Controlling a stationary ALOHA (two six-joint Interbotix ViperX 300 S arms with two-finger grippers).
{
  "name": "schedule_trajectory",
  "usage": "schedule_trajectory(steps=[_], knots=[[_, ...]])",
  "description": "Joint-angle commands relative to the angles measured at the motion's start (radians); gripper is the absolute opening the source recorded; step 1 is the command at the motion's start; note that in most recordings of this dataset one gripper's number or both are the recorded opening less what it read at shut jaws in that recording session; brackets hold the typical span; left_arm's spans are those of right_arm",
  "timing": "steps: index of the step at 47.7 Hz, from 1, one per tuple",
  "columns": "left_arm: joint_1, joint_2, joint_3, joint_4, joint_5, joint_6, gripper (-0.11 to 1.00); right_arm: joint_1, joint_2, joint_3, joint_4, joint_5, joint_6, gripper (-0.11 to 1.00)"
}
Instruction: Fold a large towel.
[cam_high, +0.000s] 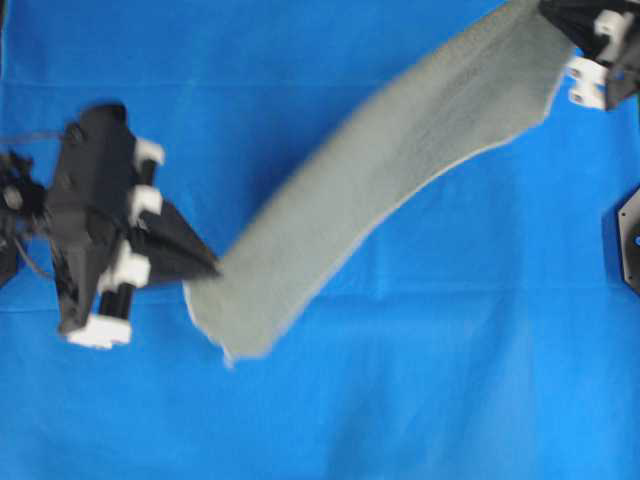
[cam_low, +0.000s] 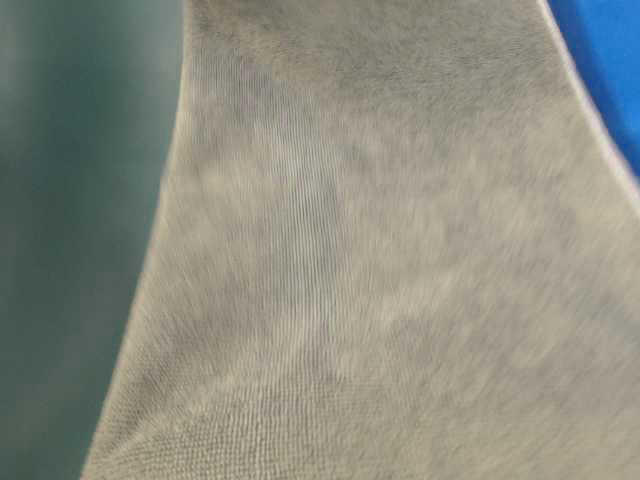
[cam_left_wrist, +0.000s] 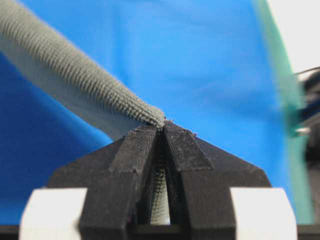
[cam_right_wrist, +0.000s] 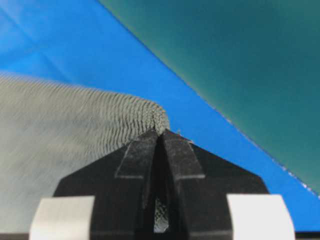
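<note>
You have one towel (cam_high: 400, 170) stretched in an arc above the blue sheet (cam_high: 420, 400), and it fills the table-level view. The left end effector (cam_high: 212, 266) pinches its lower-left corner; the right end effector (cam_high: 556, 22) pinches the upper-right corner. Both arms reach inward.

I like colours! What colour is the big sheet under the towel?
Bright blue. The sheet shows best in the overhead view, lying beneath the grey-green towel.

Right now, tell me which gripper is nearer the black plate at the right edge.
Right. The right gripper sits just above the black plate; the left gripper is far left of it.
</note>
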Motion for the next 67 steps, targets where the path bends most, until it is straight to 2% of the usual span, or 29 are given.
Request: schedule_trajectory(steps=[1,8,16,28,37,49,55,61,63,67], knots=[[-0.049,0.060,-0.075,-0.002,-0.044,-0.051,0.02,-0.032,0.060,-0.055,-0.012,-0.043,-0.003,0.02],[-0.117,0.167,-0.179,-0.002,-0.078,-0.098,0.02,-0.063,0.164,-0.123,-0.029,-0.092,-0.006,0.02],[-0.193,0.304,-0.341,-0.002,-0.080,-0.115,0.02,-0.064,0.275,-0.216,-0.046,-0.132,-0.008,0.02],[-0.229,0.448,-0.511,-0.002,-0.074,-0.115,0.02,-0.064,0.354,-0.284,-0.060,-0.175,-0.011,0.02],[-0.229,0.555,-0.632,-0.002,-0.077,-0.115,0.02,-0.064,0.302,-0.253,-0.078,-0.109,-0.009,0.02],[-0.230,0.704,-0.811,0.000,-0.075,-0.104,0.02,-0.055,0.115,-0.166,-0.072,0.048,-0.008,0.02],[-0.232,0.732,-0.839,0.000,-0.075,-0.106,0.02,-0.034,0.075,-0.153,-0.069,0.110,-0.009,0.02],[-0.249,0.718,-0.798,-0.003,-0.078,-0.124,0.02,-0.023,0.121,-0.153,-0.069,0.121,-0.009,0.02],[-0.256,0.710,-0.772,-0.008,-0.086,-0.143,0.02,-0.023,0.163,-0.161,-0.072,0.120,-0.009,0.02],[-0.276,0.686,-0.689,-0.011,-0.123,-0.229,0.02,-0.023,0.252,-0.183,-0.077,0.106,-0.012,0.02]])
